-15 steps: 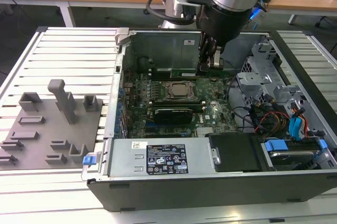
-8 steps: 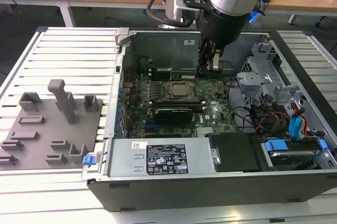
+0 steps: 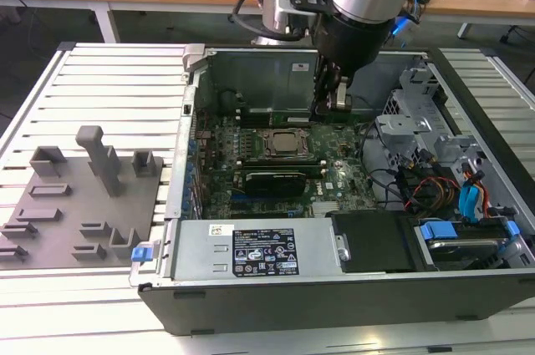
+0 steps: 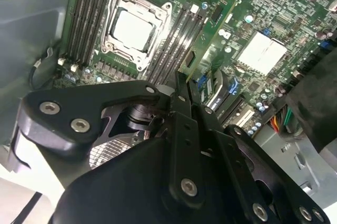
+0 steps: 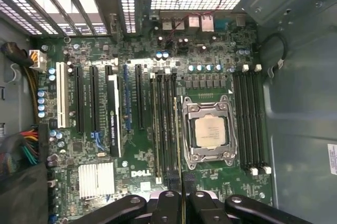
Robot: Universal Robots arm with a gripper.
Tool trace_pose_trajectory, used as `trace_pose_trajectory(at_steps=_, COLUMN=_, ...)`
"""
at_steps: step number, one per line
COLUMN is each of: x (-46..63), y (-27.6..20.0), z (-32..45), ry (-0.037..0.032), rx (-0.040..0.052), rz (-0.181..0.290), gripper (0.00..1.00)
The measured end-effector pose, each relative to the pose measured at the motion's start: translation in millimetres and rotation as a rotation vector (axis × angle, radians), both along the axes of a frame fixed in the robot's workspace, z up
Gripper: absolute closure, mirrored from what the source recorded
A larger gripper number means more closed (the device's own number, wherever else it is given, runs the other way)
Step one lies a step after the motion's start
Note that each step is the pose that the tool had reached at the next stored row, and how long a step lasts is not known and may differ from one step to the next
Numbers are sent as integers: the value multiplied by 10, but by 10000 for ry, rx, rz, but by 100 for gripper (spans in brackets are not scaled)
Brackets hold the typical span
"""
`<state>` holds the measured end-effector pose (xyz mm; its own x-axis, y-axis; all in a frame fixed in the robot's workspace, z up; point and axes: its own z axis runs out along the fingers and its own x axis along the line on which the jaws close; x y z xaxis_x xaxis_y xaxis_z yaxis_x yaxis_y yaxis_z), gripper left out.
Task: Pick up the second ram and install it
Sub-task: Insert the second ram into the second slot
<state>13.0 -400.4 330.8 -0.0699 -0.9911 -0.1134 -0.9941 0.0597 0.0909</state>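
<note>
My gripper [image 3: 331,103] hangs inside the open computer case [image 3: 334,288], above the motherboard [image 3: 334,180], and is shut on the second ram. In the second wrist view the ram [image 4: 210,39] is a thin green stick with dark chips, reaching out from between the fingertips of the gripper [image 4: 183,84] at a slant over the board. In the first wrist view the ram [image 5: 178,139] appears edge-on as a thin line running from the gripper [image 5: 180,196] along the black memory sockets [image 5: 164,124] right beside the processor socket [image 5: 210,132]. I cannot tell whether it touches a socket.
A second bank of memory sockets [image 5: 247,118] lies on the processor's other side. Expansion slots [image 5: 84,97] and a silver heatsink [image 5: 97,179] sit farther off. Cables and drive bays [image 3: 451,180] crowd the case at the exterior view's right. A grey fixture plate [image 3: 84,205] lies outside, at the left.
</note>
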Motion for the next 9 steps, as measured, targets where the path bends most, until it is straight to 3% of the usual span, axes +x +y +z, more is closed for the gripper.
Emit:
trace_pose_trajectory(at_steps=3, x=0, y=72, z=-1, ry=0, rx=1, rz=0, gripper=87)
trace_pose_trajectory(at_steps=9, x=-40, y=93, z=-15, ry=1, rx=-1, rz=1, gripper=87)
